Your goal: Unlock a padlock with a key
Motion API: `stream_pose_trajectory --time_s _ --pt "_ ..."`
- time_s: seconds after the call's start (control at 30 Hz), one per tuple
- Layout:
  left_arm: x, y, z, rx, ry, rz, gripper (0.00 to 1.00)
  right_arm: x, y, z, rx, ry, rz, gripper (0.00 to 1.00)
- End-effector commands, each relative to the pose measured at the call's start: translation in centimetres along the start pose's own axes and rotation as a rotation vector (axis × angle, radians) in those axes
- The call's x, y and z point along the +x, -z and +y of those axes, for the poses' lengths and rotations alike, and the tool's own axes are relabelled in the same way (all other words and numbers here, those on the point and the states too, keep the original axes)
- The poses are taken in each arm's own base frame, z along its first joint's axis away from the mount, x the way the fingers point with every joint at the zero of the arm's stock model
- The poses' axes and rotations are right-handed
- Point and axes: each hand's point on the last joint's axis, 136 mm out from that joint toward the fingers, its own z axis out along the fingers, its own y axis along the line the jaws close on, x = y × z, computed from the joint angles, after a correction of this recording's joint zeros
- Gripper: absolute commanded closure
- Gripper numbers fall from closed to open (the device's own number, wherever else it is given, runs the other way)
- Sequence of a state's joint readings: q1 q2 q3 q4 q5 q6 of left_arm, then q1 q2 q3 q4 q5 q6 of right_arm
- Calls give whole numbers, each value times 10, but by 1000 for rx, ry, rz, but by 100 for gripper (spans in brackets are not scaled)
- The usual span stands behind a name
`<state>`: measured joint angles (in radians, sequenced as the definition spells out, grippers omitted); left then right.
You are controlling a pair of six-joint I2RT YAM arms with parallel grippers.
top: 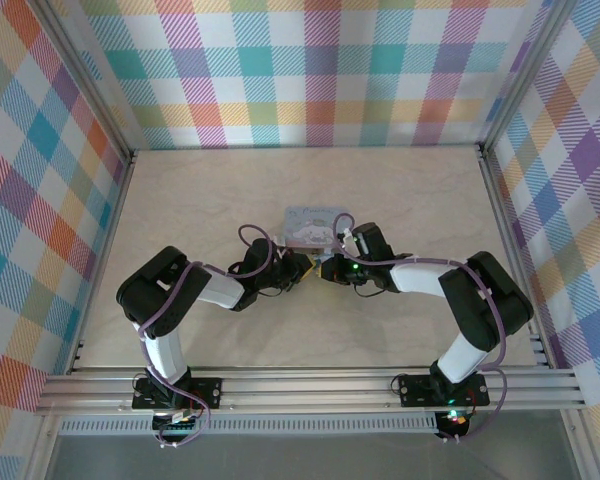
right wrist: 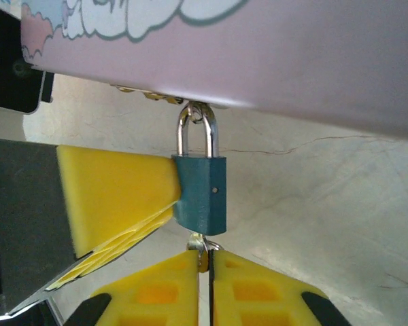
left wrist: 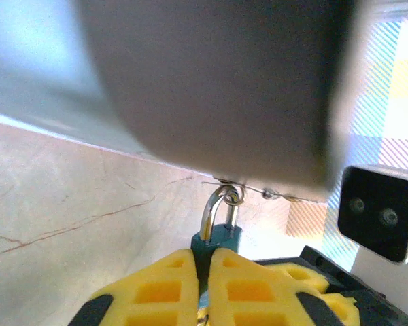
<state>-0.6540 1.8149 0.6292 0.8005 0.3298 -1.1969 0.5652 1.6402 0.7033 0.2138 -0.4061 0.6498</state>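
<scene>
Right wrist view: small teal box-shaped metal padlock [right wrist: 200, 193] hangs by its shiny curved steel shackle from the clasp of the pale cartoon-printed tin box [right wrist: 292, 54]. Right gripper [right wrist: 205, 266] has 2 ribbed yellow pads pinched tight on the thin metal key [right wrist: 202, 246] (touching the lock's base). Left gripper [left wrist: 205, 265] is closed beside the lock body, above the marbled beige table [left wrist: 68, 197].

Ahead of me a pale, cartoon-printed box [top: 316, 224] sits midway on the beige marbled table [top: 230, 190]; its print shows white clouds; plaid walls [top: 320, 70] close three sides; metal rails [top: 310, 385] cross my near edge.
</scene>
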Motion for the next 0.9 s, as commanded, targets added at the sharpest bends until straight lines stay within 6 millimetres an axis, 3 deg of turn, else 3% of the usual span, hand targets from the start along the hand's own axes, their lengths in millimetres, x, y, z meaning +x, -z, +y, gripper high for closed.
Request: stream_pose_trajectory --time_s 0.0,0.27,0.4,0.63,0.77,0.87 --pt "3 -1 -5 4 4 0 95 -3 7 12 -51 31 -22 80" --pt "1 -1 -10 6 7 -5 96 -9 22 1 46 115 -76 61" --pt "1 -1 -9 0 18 -7 96 -17 38 1 104 240 -138 57" --pt "-1 -2 -11 -4 25 -10 96 -26 69 27 225 695 -327 49" --pt "-1 -1 -10 -10 27 -16 96 -14 66 37 304 1000 -387 48" --pt "-1 -1 -10 -14 28 -15 95 -7 57 33 355 1136 -407 49"
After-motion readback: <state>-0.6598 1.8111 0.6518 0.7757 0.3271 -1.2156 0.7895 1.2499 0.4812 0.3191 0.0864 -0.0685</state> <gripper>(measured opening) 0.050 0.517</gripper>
